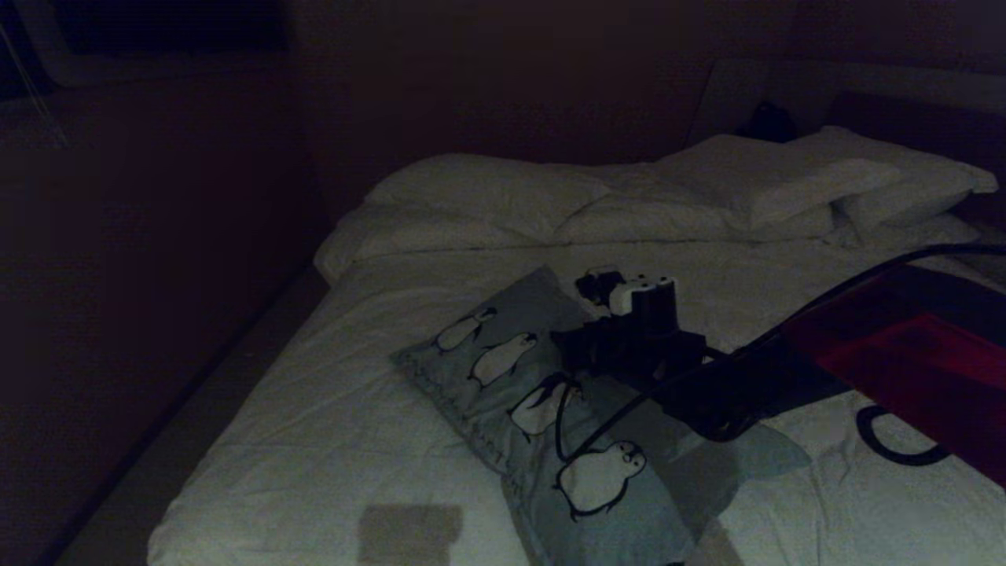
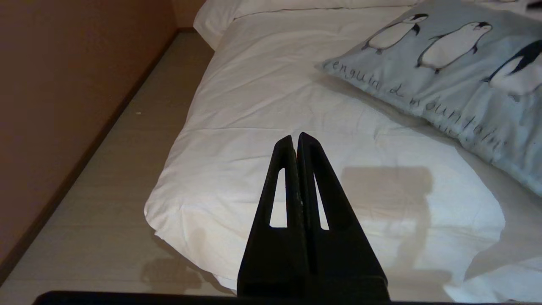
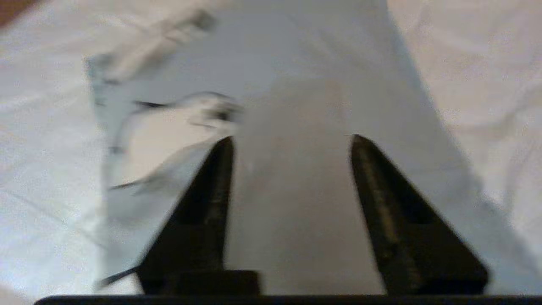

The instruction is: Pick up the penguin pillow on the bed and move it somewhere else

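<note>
Right end effector (image 3: 292,142) spread over penguin pillow (image 3: 296,63).

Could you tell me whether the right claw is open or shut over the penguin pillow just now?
Open. The right claw has its two fingers standing well apart, with the penguin pillow showing in the gap between them.

Head view very dim, murky. Left wrist view bright, sharp; a hard-edged shadow lies on the bed (image 2: 296,106). Right wrist view blurred throughout.
</note>
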Controlling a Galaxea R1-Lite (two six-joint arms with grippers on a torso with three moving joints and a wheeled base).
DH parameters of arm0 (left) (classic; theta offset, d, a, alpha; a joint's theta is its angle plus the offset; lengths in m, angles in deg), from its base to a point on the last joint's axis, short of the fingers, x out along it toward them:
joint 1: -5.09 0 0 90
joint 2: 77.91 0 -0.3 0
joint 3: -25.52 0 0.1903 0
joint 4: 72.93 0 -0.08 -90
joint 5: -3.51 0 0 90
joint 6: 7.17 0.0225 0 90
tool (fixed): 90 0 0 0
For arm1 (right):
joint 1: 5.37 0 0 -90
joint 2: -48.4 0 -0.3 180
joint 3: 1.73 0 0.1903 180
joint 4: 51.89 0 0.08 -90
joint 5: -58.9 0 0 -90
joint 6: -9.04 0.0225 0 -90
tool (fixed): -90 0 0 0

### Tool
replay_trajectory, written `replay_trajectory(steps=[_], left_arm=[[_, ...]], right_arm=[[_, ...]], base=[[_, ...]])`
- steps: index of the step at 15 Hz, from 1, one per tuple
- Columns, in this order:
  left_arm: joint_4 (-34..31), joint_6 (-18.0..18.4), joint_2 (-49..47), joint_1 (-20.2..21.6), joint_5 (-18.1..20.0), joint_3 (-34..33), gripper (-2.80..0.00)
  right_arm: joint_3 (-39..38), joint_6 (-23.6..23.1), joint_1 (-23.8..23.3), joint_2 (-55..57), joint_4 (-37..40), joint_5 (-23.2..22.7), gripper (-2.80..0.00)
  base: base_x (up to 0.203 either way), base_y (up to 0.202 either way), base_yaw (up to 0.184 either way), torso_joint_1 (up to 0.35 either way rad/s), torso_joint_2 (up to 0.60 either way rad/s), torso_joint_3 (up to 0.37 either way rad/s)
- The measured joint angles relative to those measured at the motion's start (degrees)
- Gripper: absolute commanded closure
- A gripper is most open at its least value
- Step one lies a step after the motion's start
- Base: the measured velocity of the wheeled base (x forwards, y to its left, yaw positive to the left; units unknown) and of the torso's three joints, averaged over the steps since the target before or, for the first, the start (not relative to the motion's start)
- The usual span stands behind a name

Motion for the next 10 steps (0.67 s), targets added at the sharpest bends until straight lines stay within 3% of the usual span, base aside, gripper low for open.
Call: replay_trajectory(steps=[5,6,7,10], left_arm=[[0.0,0.0,0.0,0.0,0.0,0.0,0.00],[0.0,0.0,0.0,0.0,0.0,0.0,0.00],[0.0,0.0,0.0,0.0,0.0,0.0,0.00],[0.0,0.0,0.0,0.0,0.0,0.0,0.00]], right_arm=[[-1.3,0.6,-2.2,-9.0,0.0,-0.2,-2.80],[-1.7,0.7,-3.3,-11.5,0.1,-0.3,-1.59],[-2.1,0.8,-4.6,-14.0,0.1,-0.6,0.00],[-2.3,1.1,-11.6,-19.9,0.2,-2.0,0.00]], base=[[0.000,0.000,0.000,0.000,0.00,0.000],[0.000,0.000,0.000,0.000,0.00,0.000],[0.000,0.000,0.000,0.000,0.00,0.000],[0.000,0.000,0.000,0.000,0.00,0.000]])
